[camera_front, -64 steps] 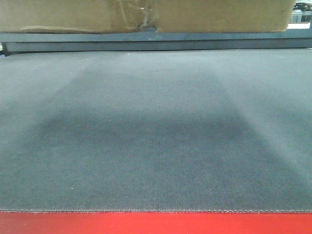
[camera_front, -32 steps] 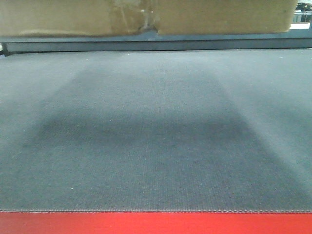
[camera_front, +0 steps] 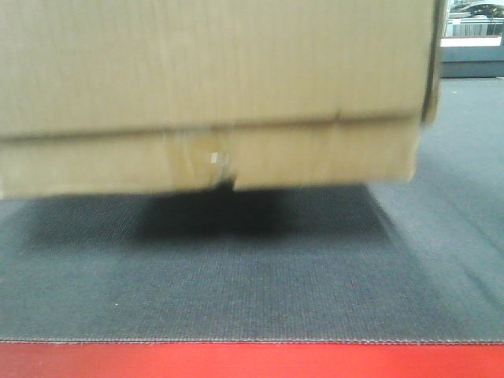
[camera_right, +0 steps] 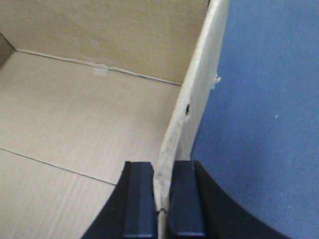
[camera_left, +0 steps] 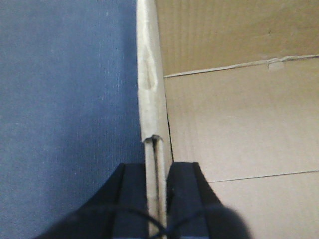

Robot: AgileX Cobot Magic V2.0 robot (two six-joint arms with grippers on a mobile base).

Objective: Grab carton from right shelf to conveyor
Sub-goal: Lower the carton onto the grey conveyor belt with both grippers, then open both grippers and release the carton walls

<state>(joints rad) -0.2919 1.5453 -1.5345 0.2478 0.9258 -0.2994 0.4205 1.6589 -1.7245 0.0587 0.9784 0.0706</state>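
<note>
Carton point(camera_front: 213, 94) moved nearer, covering far conveyor point(camera_front: 252, 299); its top cropped.

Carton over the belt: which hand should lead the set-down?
Left hand, marginally. The carton wall sits straight in its grip; at the right hand the wall bows sideways. Both clamp it over the belt.

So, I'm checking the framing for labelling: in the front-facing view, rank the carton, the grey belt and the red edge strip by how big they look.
1. Carton and grey belt: each fills nearly half the frame, too close to rank.
2. Red edge strip: clearly smallest, a thin band along the bottom.
</note>
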